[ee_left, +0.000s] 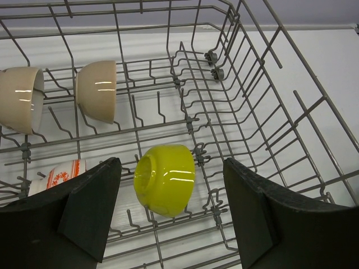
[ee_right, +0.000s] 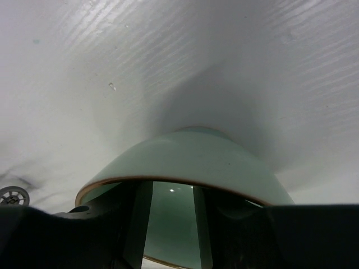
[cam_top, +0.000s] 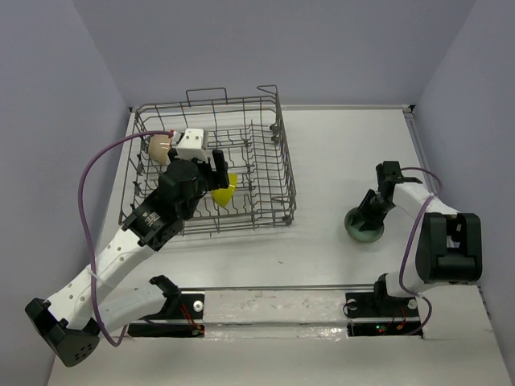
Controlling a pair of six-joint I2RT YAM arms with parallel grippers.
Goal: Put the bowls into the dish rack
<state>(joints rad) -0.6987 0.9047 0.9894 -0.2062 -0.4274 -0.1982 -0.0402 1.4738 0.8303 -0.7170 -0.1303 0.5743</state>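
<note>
The dish rack [cam_top: 286, 173] stands at the back left. In the left wrist view the rack [ee_left: 269, 73] holds two cream bowls [ee_left: 22, 98] [ee_left: 96, 89], the orange-patterned bowl [ee_left: 56, 174] and the yellow-green bowl [ee_left: 165, 179] on its side among the tines. My left gripper [cam_top: 216, 169] hangs open just above the yellow-green bowl [cam_top: 225, 191], not touching it. My right gripper [cam_top: 372, 211] is down at the far rim of the pale green bowl [cam_top: 364, 227] on the table. In the right wrist view that bowl [ee_right: 190, 157] fills only the lower middle of the frame and the fingers are in sight.
The rack's tall wire walls and loop handles [cam_top: 269, 90] ring the left gripper. Grey walls close in the table at the back and sides. The arm bases and a rail [cam_top: 273, 301] lie along the near edge.
</note>
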